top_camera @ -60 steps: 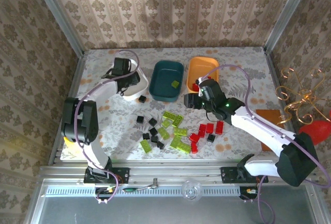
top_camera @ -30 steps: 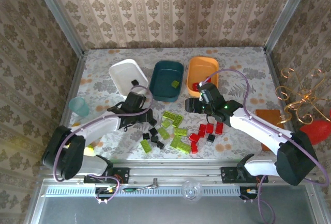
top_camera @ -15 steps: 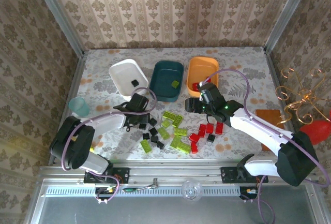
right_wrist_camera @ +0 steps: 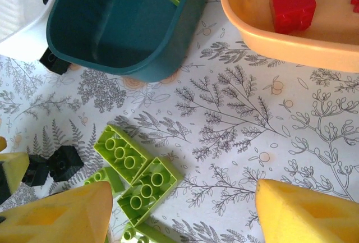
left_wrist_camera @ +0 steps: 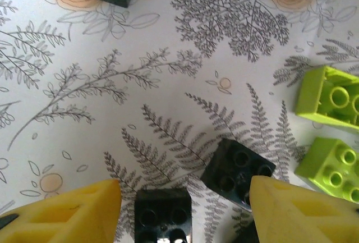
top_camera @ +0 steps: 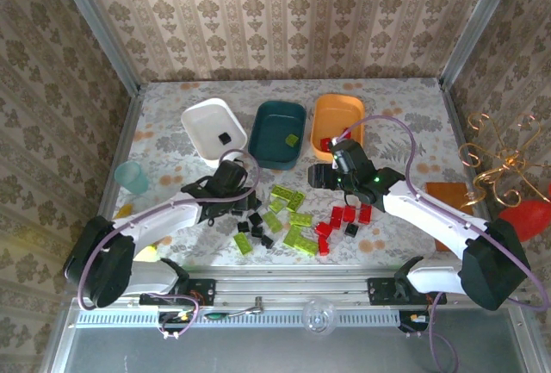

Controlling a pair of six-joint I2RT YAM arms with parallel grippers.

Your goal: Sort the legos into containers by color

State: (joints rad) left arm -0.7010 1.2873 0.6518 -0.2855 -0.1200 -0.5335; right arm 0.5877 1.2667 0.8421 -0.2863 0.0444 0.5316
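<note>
One hand [left_wrist_camera: 185, 201], the left, has dropped among black legos [left_wrist_camera: 238, 171].

Papered walls [top_camera: 275, 11] around a flower-printed table [top_camera: 405, 102]
The table is faced with a white covering printed with grey ferns and orange blossoms, and is enclosed on three sides by the walls, which are hung with beige damask wallpaper. Metal posts [top_camera: 95, 24] are set at the back corners, and a metal rail [top_camera: 284, 285] is run along the near edge. A gilt curled ornament [top_camera: 491, 162] is seen at the right side.
</note>
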